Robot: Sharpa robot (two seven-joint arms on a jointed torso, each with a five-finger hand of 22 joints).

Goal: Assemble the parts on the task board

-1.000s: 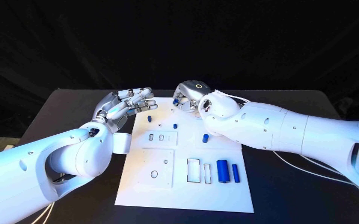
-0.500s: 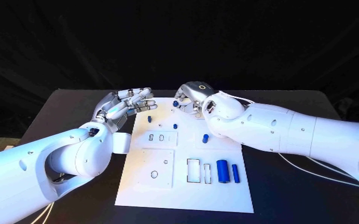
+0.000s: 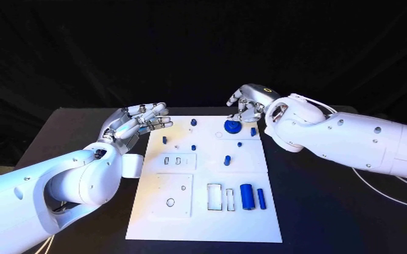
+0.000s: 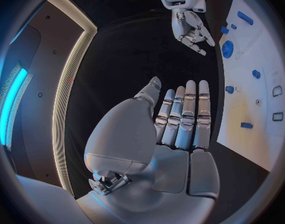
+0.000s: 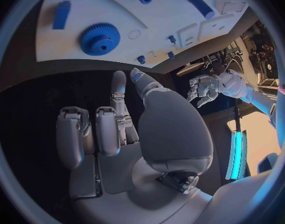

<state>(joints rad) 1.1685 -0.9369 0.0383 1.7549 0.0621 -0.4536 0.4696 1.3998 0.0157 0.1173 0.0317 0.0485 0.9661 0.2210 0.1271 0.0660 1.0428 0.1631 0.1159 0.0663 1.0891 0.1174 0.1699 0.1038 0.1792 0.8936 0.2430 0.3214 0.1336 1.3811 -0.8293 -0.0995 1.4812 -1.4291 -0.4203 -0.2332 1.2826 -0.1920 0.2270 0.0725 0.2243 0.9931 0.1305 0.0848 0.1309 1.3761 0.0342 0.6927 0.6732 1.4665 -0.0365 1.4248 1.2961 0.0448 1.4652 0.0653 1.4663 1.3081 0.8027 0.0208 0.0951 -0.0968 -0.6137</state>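
Note:
The white task board [image 3: 195, 219] lies in the middle of the black table. A blue gear [image 3: 230, 126] sits flat near the board's far edge, also seen as the gear [image 5: 99, 39] on the board [image 5: 161, 20] and the gear [image 4: 227, 49]. My right hand [image 3: 250, 102] hovers just beyond the gear, at the board's far right corner, holding nothing, fingers loosely bent; the same right hand [image 5: 117, 134] shows an empty palm. My left hand [image 3: 136, 122] floats at the board's far left edge, fingers straight and apart, empty, as the left hand [image 4: 174, 129] confirms.
Small blue pegs [image 3: 193, 147] stand scattered over the far half of the board. A thick blue cylinder [image 3: 247, 196] and a thinner one [image 3: 261, 198] lie at the near right, beside a rectangular slot [image 3: 215, 196]. Black table [image 3: 322, 207] surrounds the board.
My right hand has pulled back to the right and off the far part of the board, and the blue gear now lies uncovered there. The left hand has hardly moved.

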